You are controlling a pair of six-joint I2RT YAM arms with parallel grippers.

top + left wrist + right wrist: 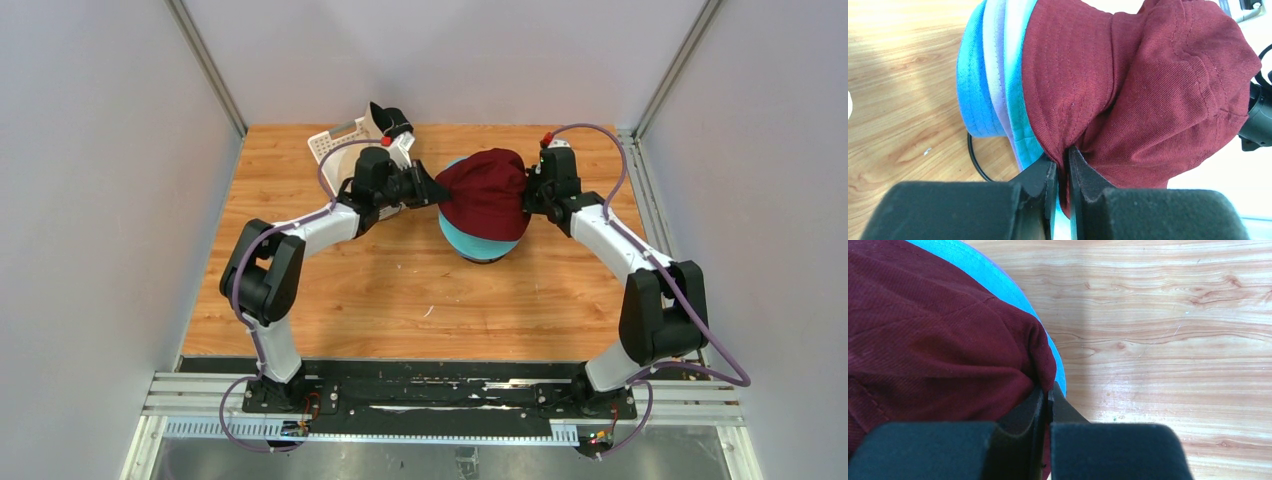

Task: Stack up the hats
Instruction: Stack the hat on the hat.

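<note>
The dark red hat (487, 190) lies stretched over a stack of hats at the table's middle back. My left gripper (437, 190) is shut on its left brim (1063, 160). My right gripper (528, 192) is shut on its right brim (1047, 385). Under it show the teal hat (480, 243), the lavender hat (998, 70) and the blue hat (975, 90). The black hat (388, 120) lies on the white basket at the back left. The beige hat is hidden or out of view.
The white lattice basket (335, 142) stands at the back left behind my left arm. A black wire ring of the stand (973, 160) shows under the stack. Grey walls close in the table on three sides.
</note>
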